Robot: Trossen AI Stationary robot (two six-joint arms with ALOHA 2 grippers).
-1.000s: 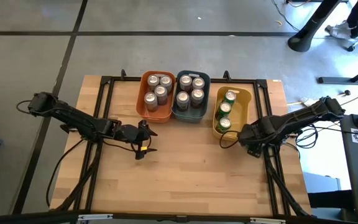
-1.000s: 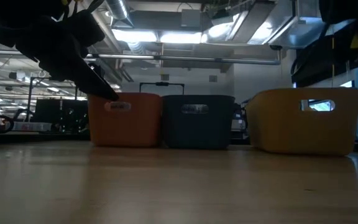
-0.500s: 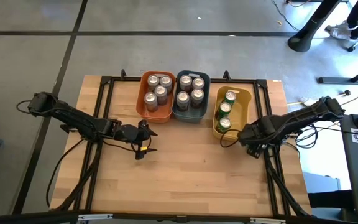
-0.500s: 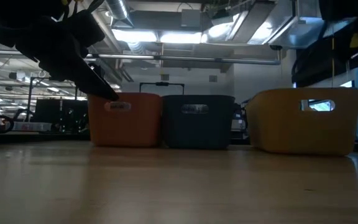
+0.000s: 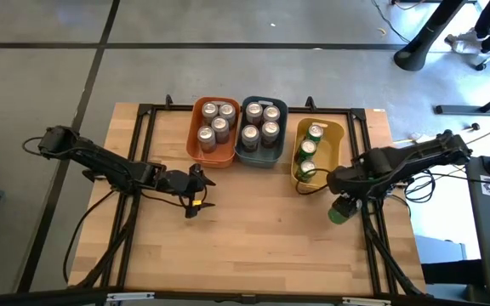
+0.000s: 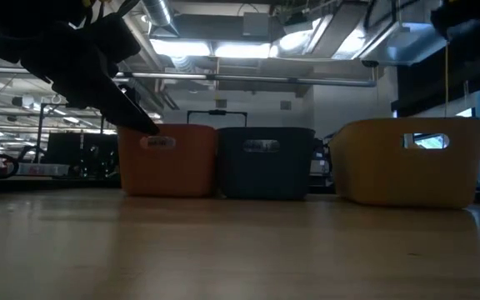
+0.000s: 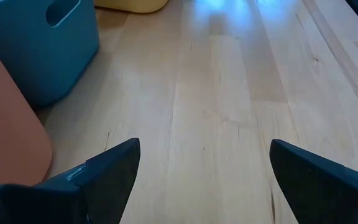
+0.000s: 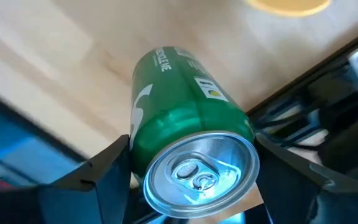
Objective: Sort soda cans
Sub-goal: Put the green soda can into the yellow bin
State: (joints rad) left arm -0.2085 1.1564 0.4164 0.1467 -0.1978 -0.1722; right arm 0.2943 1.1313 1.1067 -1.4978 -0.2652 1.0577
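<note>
1. The right hand [image 8: 188, 180] gripped a green soda can [image 5: 339, 212] between its fingers (silver top toward the wrist camera), above the tabletop [image 5: 262, 238] near its right edge, just in front of the yellow bin [image 5: 337, 136].
2. The left hand [image 5: 196, 201] hung open and empty over the tabletop's left-centre.
3. Farther back, the orange bin [image 5: 196, 127] and blue-grey bin [image 5: 266, 160] each held four silver-topped cans; the yellow one held three green cans [image 5: 308, 151].

My right claw [image 5: 340, 204] has lifted and turned a little since a moment ago, and now a green soda can [image 5: 338, 212] shows between its fingers, beside the yellow bin [image 5: 340, 136].
</note>
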